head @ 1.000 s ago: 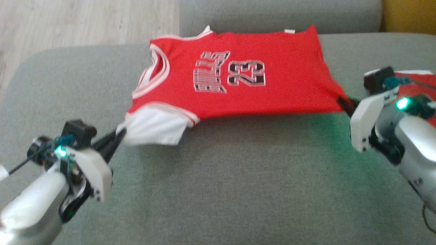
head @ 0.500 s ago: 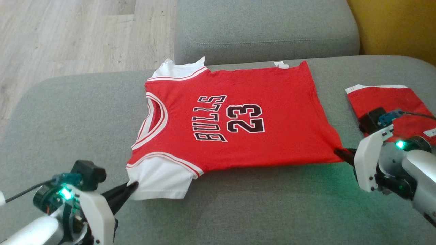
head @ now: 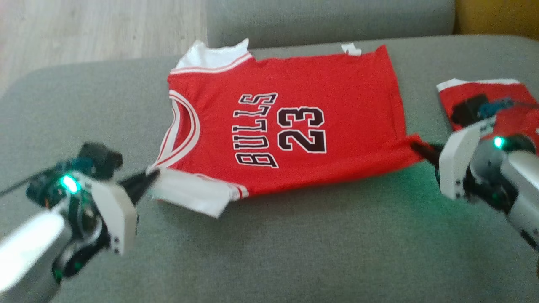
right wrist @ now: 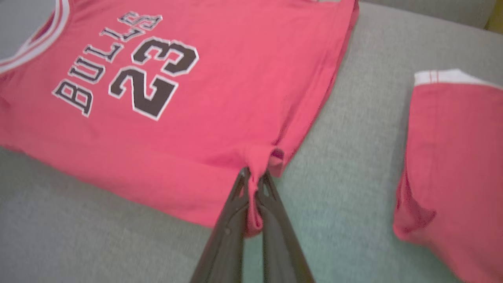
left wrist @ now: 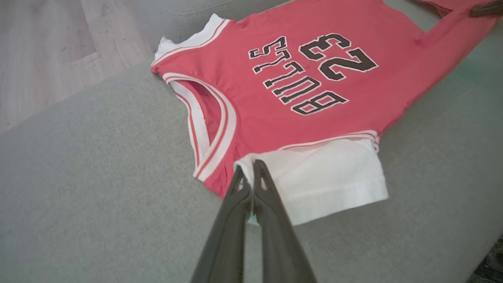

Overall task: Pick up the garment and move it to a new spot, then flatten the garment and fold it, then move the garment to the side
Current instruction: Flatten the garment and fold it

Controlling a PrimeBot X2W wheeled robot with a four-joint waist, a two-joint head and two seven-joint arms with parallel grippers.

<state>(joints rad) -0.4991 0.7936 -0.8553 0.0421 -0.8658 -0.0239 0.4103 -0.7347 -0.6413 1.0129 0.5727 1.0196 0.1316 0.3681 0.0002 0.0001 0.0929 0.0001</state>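
We're over the grey sofa cushion (head: 269, 252), and the red jersey (head: 337, 105) lies face-up across its middle, collar to the left. It looks light, soft and floppy, so we'd judge corners and seams the surest holds. Our left gripper (head: 150, 174) pinches the near white sleeve (head: 189, 198); our right gripper (head: 416, 146) is clamped on the near hem corner (head: 406, 145). A folded red piece (head: 476, 94) lies far right. The lettering (head: 278, 130) reads "BULLS" and "23".

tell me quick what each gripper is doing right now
Left gripper: closed, holding the jersey by its white sleeve.
Right gripper: closed, holding the jersey by a hem corner.
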